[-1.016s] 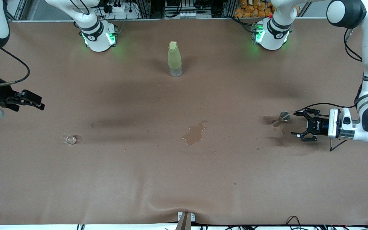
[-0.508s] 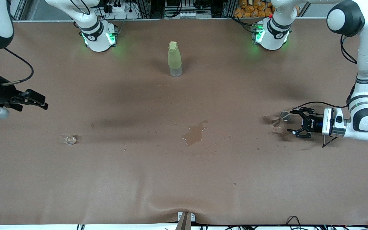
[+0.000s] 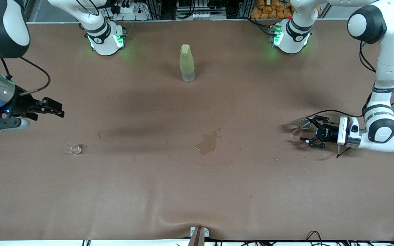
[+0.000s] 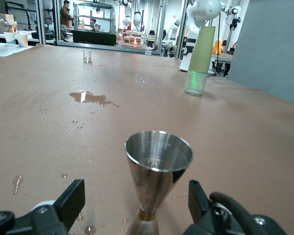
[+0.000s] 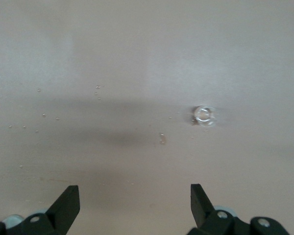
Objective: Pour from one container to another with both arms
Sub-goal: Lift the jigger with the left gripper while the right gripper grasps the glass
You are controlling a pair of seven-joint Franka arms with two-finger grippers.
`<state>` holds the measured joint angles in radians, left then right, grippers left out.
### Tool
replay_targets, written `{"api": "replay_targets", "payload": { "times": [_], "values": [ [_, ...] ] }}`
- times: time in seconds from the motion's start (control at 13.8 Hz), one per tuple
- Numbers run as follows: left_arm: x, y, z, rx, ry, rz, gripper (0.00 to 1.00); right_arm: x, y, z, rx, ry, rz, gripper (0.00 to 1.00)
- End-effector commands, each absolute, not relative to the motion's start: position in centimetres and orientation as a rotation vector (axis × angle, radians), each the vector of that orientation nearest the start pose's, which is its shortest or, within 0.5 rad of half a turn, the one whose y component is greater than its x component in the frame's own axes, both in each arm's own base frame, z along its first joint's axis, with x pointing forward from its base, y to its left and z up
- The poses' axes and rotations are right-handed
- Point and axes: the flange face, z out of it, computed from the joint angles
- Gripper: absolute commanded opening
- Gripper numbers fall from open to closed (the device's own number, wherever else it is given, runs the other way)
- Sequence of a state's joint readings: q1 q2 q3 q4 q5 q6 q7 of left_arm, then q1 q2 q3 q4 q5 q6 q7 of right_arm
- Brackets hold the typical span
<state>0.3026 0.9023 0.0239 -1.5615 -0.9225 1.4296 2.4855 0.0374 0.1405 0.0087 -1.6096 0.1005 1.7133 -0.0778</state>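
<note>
The silvery metal cone cup (image 3: 304, 125) stands upright toward the left arm's end of the table. My left gripper (image 3: 306, 130) is low at the table and open. In the left wrist view its fingers (image 4: 73, 198) flank the metal cone cup (image 4: 158, 159) without touching it. The tiny clear cup (image 3: 73, 149) stands toward the right arm's end. My right gripper (image 3: 57, 108) hangs open and empty in the air, short of it. The right wrist view shows the clear cup (image 5: 205, 115) ahead of the right gripper (image 5: 134, 200).
A tall yellow-green bottle (image 3: 186, 63) stands mid-table near the robots' bases. A brown puddle (image 3: 209, 142) and scattered drops lie between the two cups. Wet marks surround the cone cup. In the left wrist view the bottle (image 4: 200, 61) and the puddle (image 4: 90, 97) lie ahead.
My left gripper has slid in low toward the metal cone cup until its open fingers flank it. My right gripper has moved in over the table toward the clear cup.
</note>
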Motion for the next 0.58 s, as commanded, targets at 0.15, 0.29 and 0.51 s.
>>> {"api": "replay_targets", "payload": {
  "times": [0.15, 0.29, 0.51],
  "values": [
    [58.4, 9.8, 10.8, 1.224, -1.452, 0.812, 0.76, 60.6, 4.8, 52.8, -2.901, -0.6, 0.003, 1.0],
    [58.4, 9.7, 10.7, 1.223, -1.451, 0.811, 0.71, 61.4, 2.1, 52.1, -2.848, -0.835, -0.066, 1.0],
    [58.7, 9.5, 11.2, 1.219, -1.465, 0.812, 0.5, 62.6, -4.0, 48.9, -2.663, -1.08, -0.14, 1.0]
  ]
}}
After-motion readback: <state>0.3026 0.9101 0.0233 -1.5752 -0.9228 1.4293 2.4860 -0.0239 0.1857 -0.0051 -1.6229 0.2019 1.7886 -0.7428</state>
